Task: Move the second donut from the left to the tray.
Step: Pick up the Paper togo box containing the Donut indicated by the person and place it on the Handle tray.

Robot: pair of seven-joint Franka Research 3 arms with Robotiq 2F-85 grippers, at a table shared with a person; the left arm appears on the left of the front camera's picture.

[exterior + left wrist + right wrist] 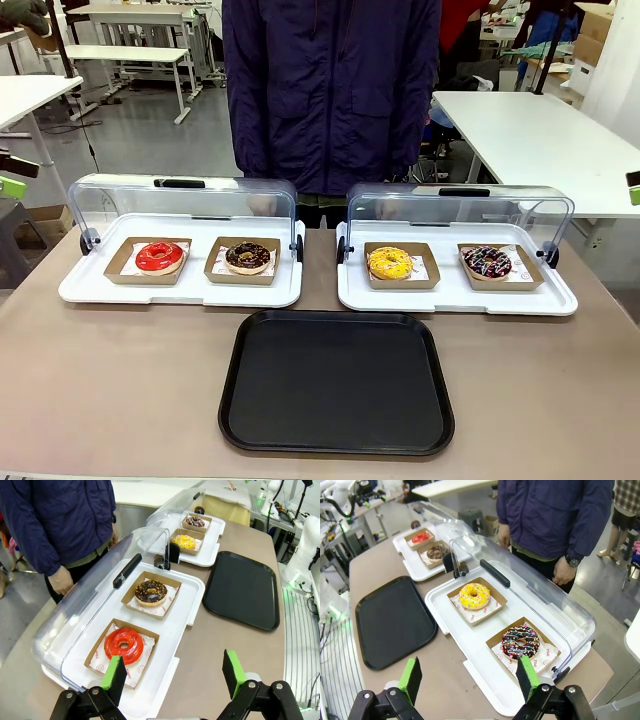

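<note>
The second donut from the left [247, 257] is a dark chocolate ring with tan crumbs. It lies in a brown cardboard tray inside the left white display tray, also seen from the wrists [150, 592] [436, 553]. The black tray [337, 382] lies flat and bare at the table's near middle [242, 590] [390, 620]. My left gripper [173, 672] hovers open over the near end of the left display tray, beside the red donut, holding nothing. My right gripper [469, 676] hangs open above the outer end of the right display tray, near the sprinkled donut, nothing between its fingers.
A red-glazed donut [160, 257] sits left of the chocolate one. The right display tray [455, 297] holds a yellow donut [390, 263] and a sprinkled dark donut [487, 263]. Both clear lids [185, 200] stand tipped open. A person in a dark blue jacket [330, 90] stands at the far edge.
</note>
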